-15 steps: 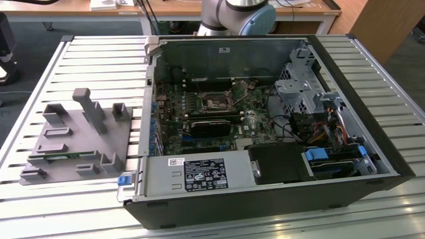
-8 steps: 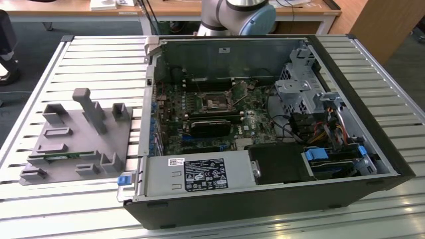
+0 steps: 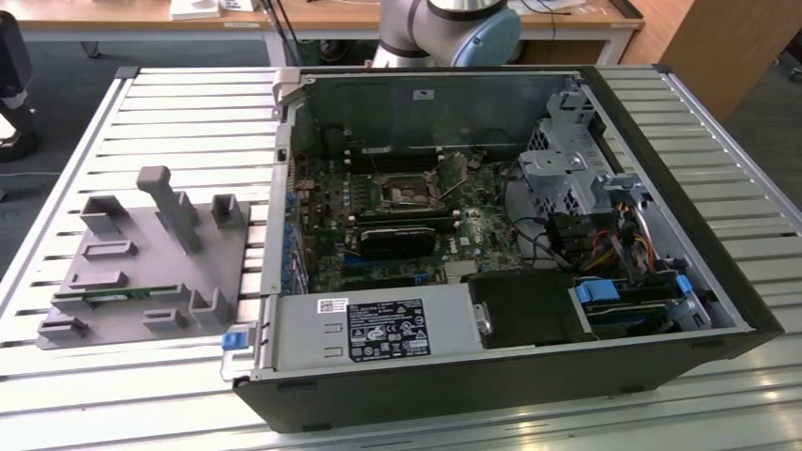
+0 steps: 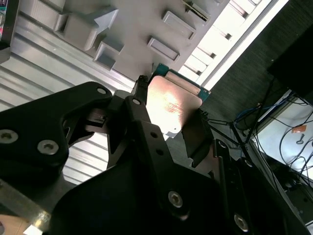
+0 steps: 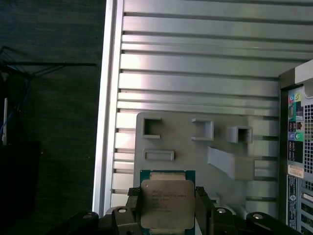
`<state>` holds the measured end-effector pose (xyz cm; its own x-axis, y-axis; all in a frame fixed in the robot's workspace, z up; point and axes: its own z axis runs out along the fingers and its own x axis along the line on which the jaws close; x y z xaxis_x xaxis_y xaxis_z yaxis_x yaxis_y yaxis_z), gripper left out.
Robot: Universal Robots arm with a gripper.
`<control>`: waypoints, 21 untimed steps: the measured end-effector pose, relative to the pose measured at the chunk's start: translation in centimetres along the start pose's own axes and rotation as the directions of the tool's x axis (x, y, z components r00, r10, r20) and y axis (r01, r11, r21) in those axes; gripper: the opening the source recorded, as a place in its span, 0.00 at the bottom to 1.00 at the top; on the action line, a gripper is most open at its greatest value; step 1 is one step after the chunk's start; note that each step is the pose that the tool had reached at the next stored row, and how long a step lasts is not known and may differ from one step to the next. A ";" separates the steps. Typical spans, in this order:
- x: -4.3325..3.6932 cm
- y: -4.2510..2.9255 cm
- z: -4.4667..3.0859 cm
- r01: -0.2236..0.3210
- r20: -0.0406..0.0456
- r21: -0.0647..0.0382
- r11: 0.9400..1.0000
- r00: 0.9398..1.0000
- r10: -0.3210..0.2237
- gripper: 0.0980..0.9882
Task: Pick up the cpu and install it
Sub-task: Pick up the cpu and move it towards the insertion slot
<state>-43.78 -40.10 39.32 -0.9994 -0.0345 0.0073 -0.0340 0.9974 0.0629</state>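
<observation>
In both wrist views my gripper [image 5: 167, 209] is shut on the cpu [image 5: 166, 201]. It is a small square chip with a silver-grey metal top and a thin green-edged rim. One dark finger [image 5: 134, 206] presses on each of two opposite sides. The second wrist view has the cpu [image 4: 172, 104] tilted between the gripper's [image 4: 168, 123] fingers [image 4: 139, 113]. The chip hangs well above the grey tray [image 5: 195, 147], near the tray's edge. In the exterior view the square socket [image 3: 411, 194] sits on the motherboard inside the open computer case [image 3: 652, 132].
The grey tray [image 3: 131, 268] with raised holders lies on the slatted metal table [image 3: 188, 103] at the exterior view's left, with a green memory stick [image 3: 119, 296] in it. The arm's base [image 3: 452, 28] stands behind the case. Cables and drive cages crowd the case's right side.
</observation>
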 end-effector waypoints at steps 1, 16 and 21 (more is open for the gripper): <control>-0.01 0.01 -0.22 0.000 0.000 0.000 1.000 1.000 0.000 0.49; -1.81 0.02 -1.03 0.000 0.000 0.000 1.000 1.000 0.000 0.49; -2.56 0.00 -1.05 0.000 0.000 0.000 1.000 1.000 0.000 0.49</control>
<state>-41.21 -40.08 40.35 -0.9994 -0.0346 0.0074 -0.0341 0.9974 0.0629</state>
